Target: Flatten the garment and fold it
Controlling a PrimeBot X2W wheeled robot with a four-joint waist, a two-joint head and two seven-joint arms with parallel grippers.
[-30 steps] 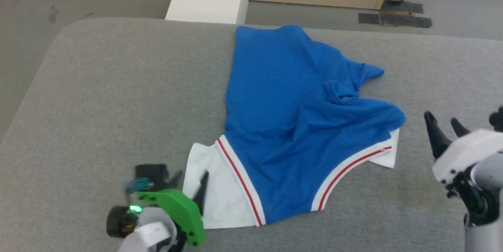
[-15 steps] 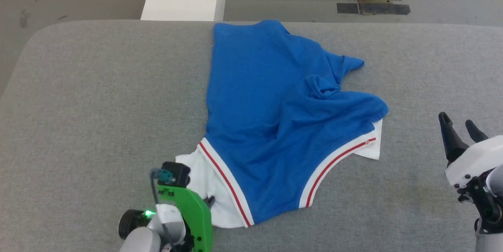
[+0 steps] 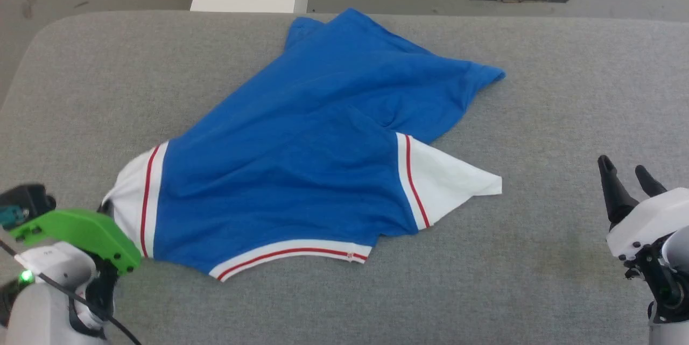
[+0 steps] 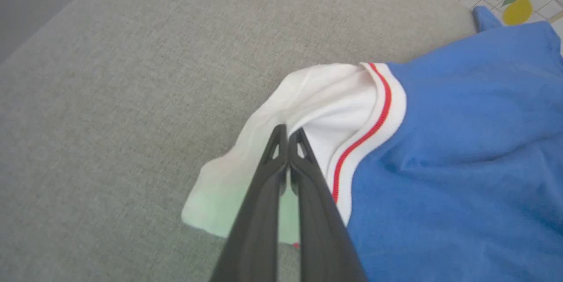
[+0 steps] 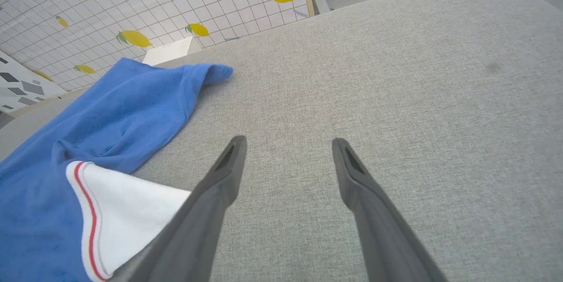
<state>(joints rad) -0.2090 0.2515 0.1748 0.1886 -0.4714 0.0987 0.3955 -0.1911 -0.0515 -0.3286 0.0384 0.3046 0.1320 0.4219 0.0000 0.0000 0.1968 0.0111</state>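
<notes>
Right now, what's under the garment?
The garment lies on the grey table, which shows on every side of it. The blue body overlaps itself near the middle, so its lower layers and the table beneath are covered. Whether anything flat lies under it cannot be seen.

The left tool point(image 4: 288, 131) has clamped the white sleeve point(image 4: 327, 97) and dragged the garment point(image 3: 301, 167) leftward, spreading it.

Grey fabric bench point(image 3: 538, 92) w/ rounded corners. Blue garment point(image 3: 301, 173) lies rumpled across mid-bench, reaching far edge; one white sleeve nr left edge, other right of centre.
</notes>
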